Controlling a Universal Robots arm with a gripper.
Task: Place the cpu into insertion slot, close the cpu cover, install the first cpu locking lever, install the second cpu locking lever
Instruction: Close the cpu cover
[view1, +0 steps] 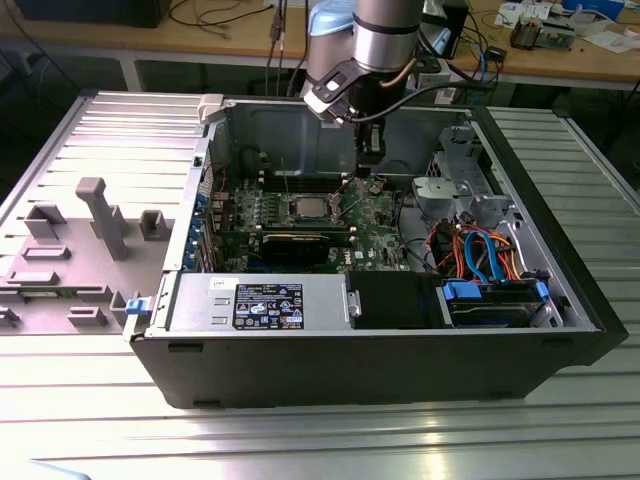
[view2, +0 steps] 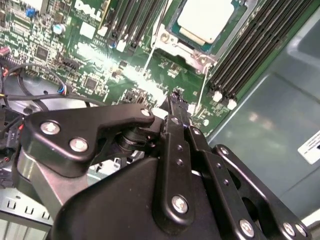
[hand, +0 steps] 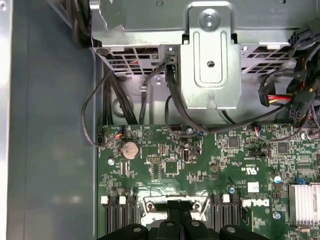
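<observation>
Both fingers (view2: 174, 135) of the gripper (view2: 175, 100) are drawn together with nothing between them, their tips hanging just short of the insertion slot (hand: 150, 207). The cpu (view2: 206, 17) lies flat in that slot, dull silver top up, with a silvery frame around it. I cannot tell whether that frame is pressed fully down. Two thin wire levers (view2: 148, 59) rise beside the slot, not latched.

The levers look springy and slim, so a closed tip pushing one could slide off. It might then strike the green board (view2: 90, 55) or the memory slots (view2: 250, 50) flanking the slot. A tilted chip under a forced frame would risk the contacts beneath.

Around the slot stands the open computer case (view1: 300, 125), cables bundled on its right side. It rests on a ribbed metal table (view1: 300, 440). Well beyond the slot, outside the case, grey fixture blocks (view1: 100, 215) stand on that table, and a cluttered wooden workbench (view1: 200, 45) runs behind.
</observation>
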